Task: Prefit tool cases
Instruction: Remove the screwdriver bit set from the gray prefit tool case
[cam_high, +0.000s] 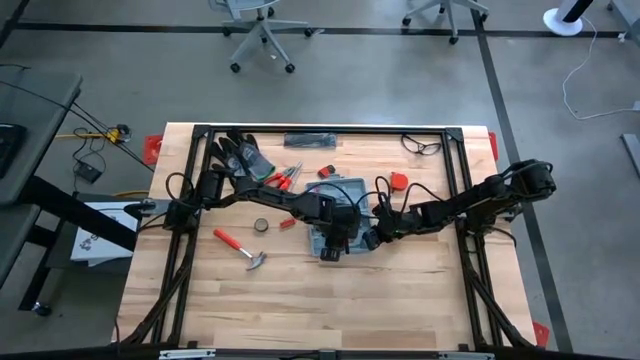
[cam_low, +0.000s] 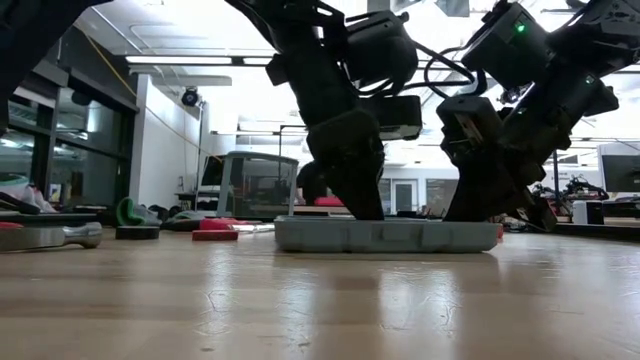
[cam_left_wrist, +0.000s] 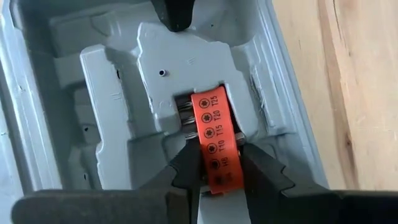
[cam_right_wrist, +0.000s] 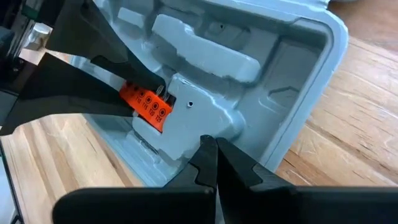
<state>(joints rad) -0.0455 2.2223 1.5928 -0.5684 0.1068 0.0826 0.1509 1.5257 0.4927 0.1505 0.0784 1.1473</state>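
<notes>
The blue-grey tool case (cam_high: 345, 200) lies open and flat on the wooden table, its moulded recesses facing up (cam_left_wrist: 118, 93). An orange bit holder (cam_left_wrist: 214, 134) marked with sizes sits in one recess. My left gripper (cam_left_wrist: 217, 167) stands over that recess, closing on the holder. My right gripper (cam_right_wrist: 209, 146) is shut, its tips down on the case's inner moulding beside the holder (cam_right_wrist: 146, 106). In the low view both grippers reach down into the case (cam_low: 385, 235). My left gripper is closing on the orange bit holder near its near end (cam_left_wrist: 219, 177), one finger (cam_left_wrist: 186, 171) on each long side. The fingers come from above, slanting steeply down. The holder lies in its recess in the case, its far end against the grey moulding. My right gripper has its shut fingertips (cam_right_wrist: 205, 155) on the raised grey moulding (cam_right_wrist: 183, 134) inside the case, next to the holder's recess. It comes slanting down from the table's right side. The case lies flat on the table.
A red-handled hammer (cam_high: 240, 247) and a small tape roll (cam_high: 261, 225) lie left of the case. Dark gloves (cam_high: 240, 155), red pliers (cam_high: 283, 178), small red parts (cam_high: 399, 181), a black bar (cam_high: 310, 138) and safety glasses (cam_high: 422, 146) lie toward the far edge.
</notes>
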